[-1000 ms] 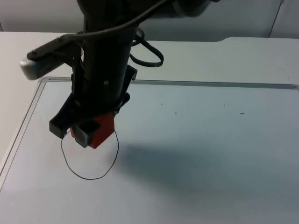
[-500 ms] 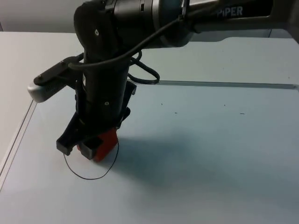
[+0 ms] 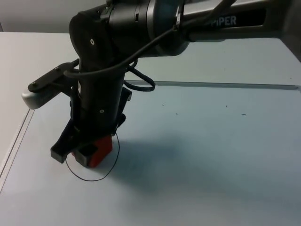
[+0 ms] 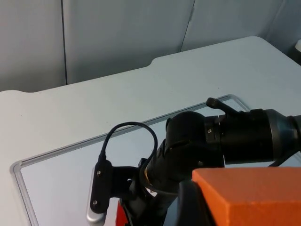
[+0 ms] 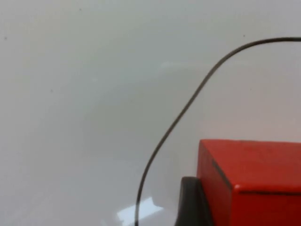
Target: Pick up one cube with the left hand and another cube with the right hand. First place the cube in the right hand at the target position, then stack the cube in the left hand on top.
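My right gripper point(image 3: 79, 153) reaches down at the table's left side, shut on a red cube point(image 3: 100, 149). The cube hangs low over the upper left part of a thin black circle point(image 3: 94, 178) drawn on the table; I cannot tell if it touches the surface. In the right wrist view the red cube point(image 5: 254, 181) sits beside a black fingertip point(image 5: 190, 202), with the circle's line point(image 5: 188, 104) curving past it. In the left wrist view an orange cube point(image 4: 249, 195) is held close up against a black fingertip point(image 4: 188, 205), in front of the right arm point(image 4: 211, 146).
A thin raised border point(image 3: 211, 85) frames the pale work sheet, running along the back and down the left side point(image 3: 19, 136). White table point(image 3: 235, 56) lies behind it, ending at the grey partition wall point(image 4: 117, 33).
The right gripper has come down and slightly left with the red cube, closer to the circle. The arm's upper part now reaches across the top of the view.
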Robot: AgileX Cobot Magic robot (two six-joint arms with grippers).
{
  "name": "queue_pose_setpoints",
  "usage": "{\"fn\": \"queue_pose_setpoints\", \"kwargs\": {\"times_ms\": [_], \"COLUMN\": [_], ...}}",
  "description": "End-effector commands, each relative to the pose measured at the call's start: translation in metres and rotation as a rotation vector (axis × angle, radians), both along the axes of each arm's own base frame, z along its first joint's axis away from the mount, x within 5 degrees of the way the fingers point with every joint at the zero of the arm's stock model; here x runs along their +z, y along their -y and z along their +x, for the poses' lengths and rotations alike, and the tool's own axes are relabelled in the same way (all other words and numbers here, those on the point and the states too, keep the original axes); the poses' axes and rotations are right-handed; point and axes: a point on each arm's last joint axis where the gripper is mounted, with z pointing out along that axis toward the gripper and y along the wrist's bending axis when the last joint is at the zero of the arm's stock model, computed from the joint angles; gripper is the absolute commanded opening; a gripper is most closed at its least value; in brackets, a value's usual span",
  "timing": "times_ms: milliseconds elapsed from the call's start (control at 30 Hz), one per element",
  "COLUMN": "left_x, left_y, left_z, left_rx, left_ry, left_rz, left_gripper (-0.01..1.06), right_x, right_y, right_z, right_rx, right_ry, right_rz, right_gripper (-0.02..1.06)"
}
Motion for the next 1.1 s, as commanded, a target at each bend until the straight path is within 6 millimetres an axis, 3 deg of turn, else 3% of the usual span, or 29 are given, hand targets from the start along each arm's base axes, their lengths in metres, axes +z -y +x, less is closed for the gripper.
{"fn": "queue_pose_setpoints", "kwargs": {"times_ms": [0,267,367,400,500,533,567,667,900,1067], "left_x": [0.0,0.0,-0.001,-0.001,-0.001,-0.001,-0.001,-0.001,-0.001,-0.002], "left_y": [0.001,0.001,0.0,0.0,0.0,0.0,0.0,0.0,0.0,0.0], "left_z": [0.0,0.0,0.0,0.0,0.0,0.0,0.0,0.0,0.0,-0.001], "left_rx": [-0.004,-0.004,-0.004,-0.004,-0.003,-0.003,-0.003,-0.003,-0.003,-0.003], "left_ry": [0.003,-0.001,-0.005,-0.005,-0.009,-0.01,-0.01,-0.01,-0.01,-0.012], "left_rz": [-0.008,-0.006,-0.002,-0.002,0.0,0.001,0.001,0.001,0.001,0.002], "left_gripper": [0.0,0.0,0.0,0.0,0.0,0.0,0.0,0.0,0.0,0.0], "right_x": [0.001,0.0,0.0,0.0,0.0,0.0,0.0,0.0,0.001,0.02], "right_y": [-0.003,-0.001,-0.001,-0.001,-0.001,-0.001,-0.001,-0.002,-0.002,-0.001], "right_z": [-0.002,-0.001,-0.001,-0.001,-0.001,-0.001,-0.001,-0.001,-0.001,-0.002], "right_rx": [0.002,0.015,0.016,0.016,0.007,0.005,0.005,-0.009,-0.02,-0.021], "right_ry": [-0.005,0.015,0.016,0.016,0.008,0.007,0.007,0.005,0.006,0.014], "right_rz": [0.005,-0.017,-0.018,-0.018,-0.013,-0.013,-0.013,-0.011,-0.007,0.003], "right_gripper": [0.0,0.01,0.16,0.16,0.47,0.64,0.64,0.88,0.91,0.91]}}
